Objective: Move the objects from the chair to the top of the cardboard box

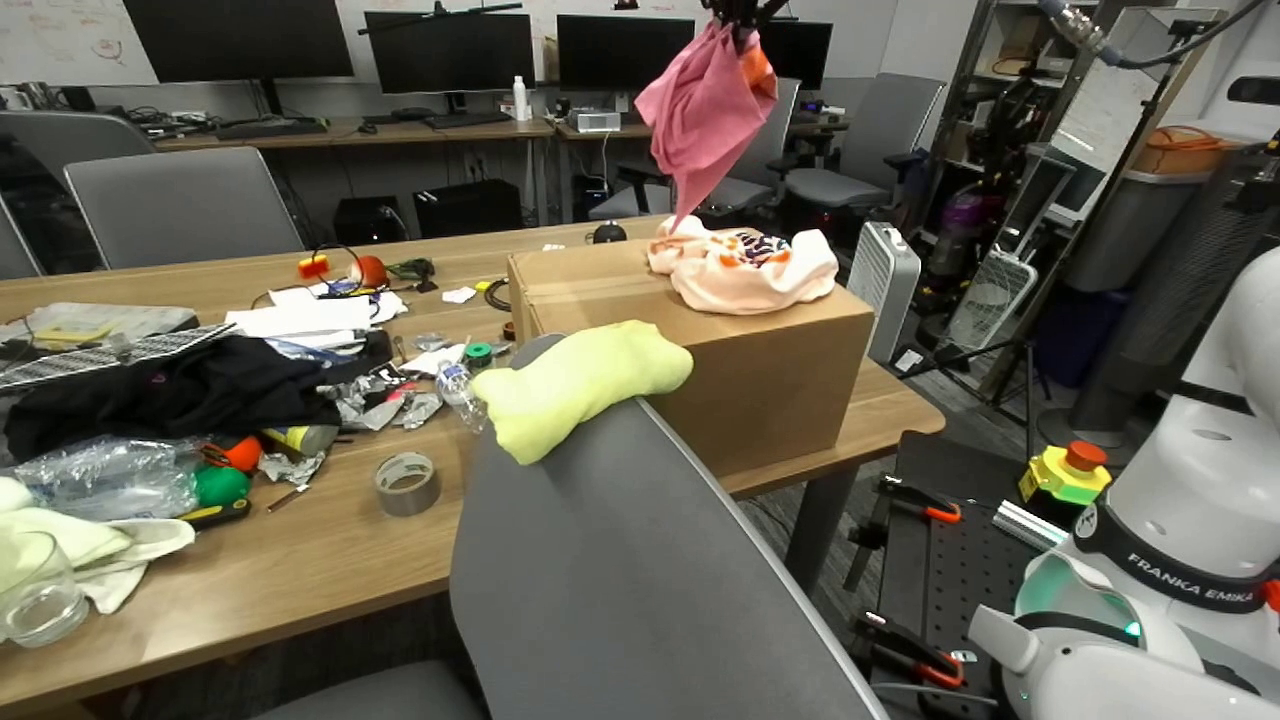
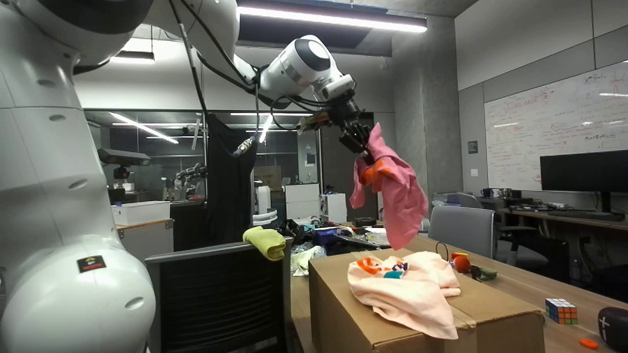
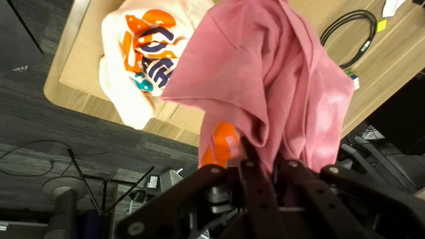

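Brown wood grain covers a long table, set across the left and middle of the scene in an exterior view. A white, jointed robot arm enters from the left in an exterior view, raised well above the tabletop. At the table's near side stands a broad-backed grey office chair. Just beyond it, toward the right end of the table, rests a large, plain brown, rectangular cardboard box. On the box top lies a crumpled peach cloth, printed in orange, navy and teal. A soft pink cloth with an orange patch hangs beneath a black two-finger gripper, which is closed on a gathered fold of it. The pink cloth's pointed lower end dangles over the box, close to the peach cloth; whether the two touch cannot be told. A smaller, pale yellow-green cloth is draped over the top of the chair's backrest, lower than the gripper and well apart from it. The gripper points downward on a slant, and the arm's last links slope down toward it. A round roll of grey tape lies on the table, to the left of the chair.
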Robot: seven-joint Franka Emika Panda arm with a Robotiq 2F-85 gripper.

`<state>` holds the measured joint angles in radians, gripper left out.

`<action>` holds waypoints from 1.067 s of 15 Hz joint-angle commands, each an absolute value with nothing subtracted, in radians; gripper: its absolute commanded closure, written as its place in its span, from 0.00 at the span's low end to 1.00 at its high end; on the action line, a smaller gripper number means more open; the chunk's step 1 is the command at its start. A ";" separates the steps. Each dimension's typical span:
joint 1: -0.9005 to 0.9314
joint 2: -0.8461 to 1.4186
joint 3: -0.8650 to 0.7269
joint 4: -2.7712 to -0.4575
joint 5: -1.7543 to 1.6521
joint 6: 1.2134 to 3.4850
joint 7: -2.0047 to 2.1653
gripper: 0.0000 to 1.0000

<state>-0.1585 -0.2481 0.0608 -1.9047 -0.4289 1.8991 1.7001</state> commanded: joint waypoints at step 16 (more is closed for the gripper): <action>0.051 -0.330 0.154 -2.157 -0.330 1.763 1.389 0.00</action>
